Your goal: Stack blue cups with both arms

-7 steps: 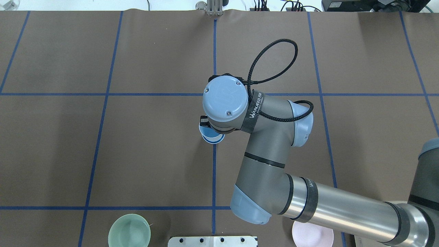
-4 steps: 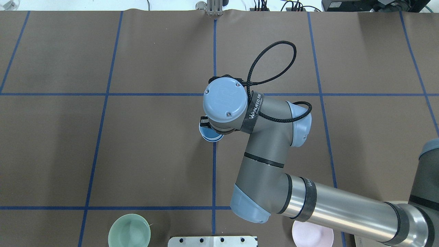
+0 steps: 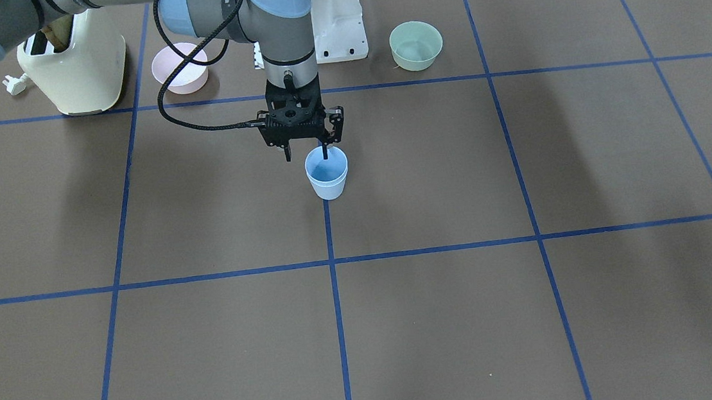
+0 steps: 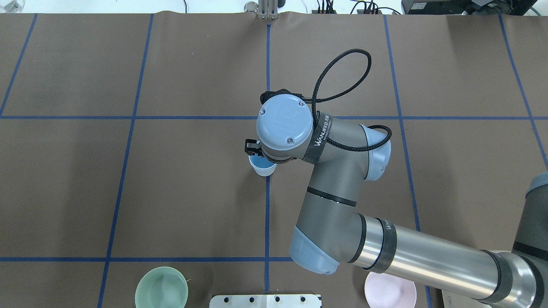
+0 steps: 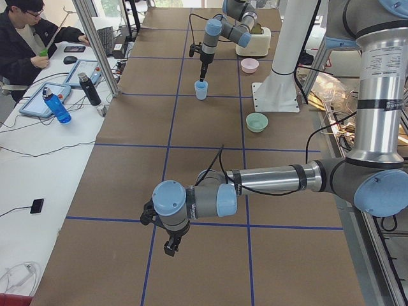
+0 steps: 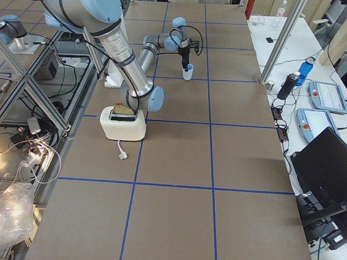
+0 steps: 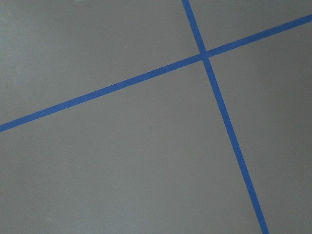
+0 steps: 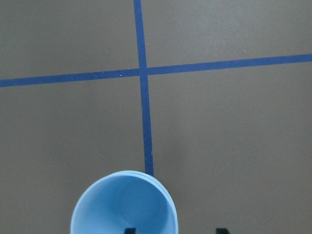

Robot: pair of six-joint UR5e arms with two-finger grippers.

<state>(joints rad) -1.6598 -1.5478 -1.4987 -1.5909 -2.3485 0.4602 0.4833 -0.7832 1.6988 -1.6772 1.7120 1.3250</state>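
The two blue cups [image 3: 327, 180] stand nested as one stack on the centre tape line, upright; they also show in the overhead view [image 4: 263, 168]. The right wrist view shows a double rim on the cups [image 8: 122, 207]. My right gripper [image 3: 306, 155] hangs just above the stack, open. One finger [image 3: 325, 151] dips inside the rim and the other is outside, and neither clamps the wall. My left gripper [image 5: 171, 247] hovers over bare table far from the cups; I cannot tell whether it is open or shut. The left wrist view shows only table and tape.
A mint green bowl [image 3: 416, 45] and a pale pink bowl [image 3: 180, 67] sit near the white base pedestal [image 3: 338, 27]. A cream toaster [image 3: 73, 63] stands beside the pink bowl. An operator [image 5: 25, 32] sits at a side desk.
The upper cup has dropped into the lower one and looks smaller from above. My right gripper's fingers have spread and the wrist has shifted slightly.
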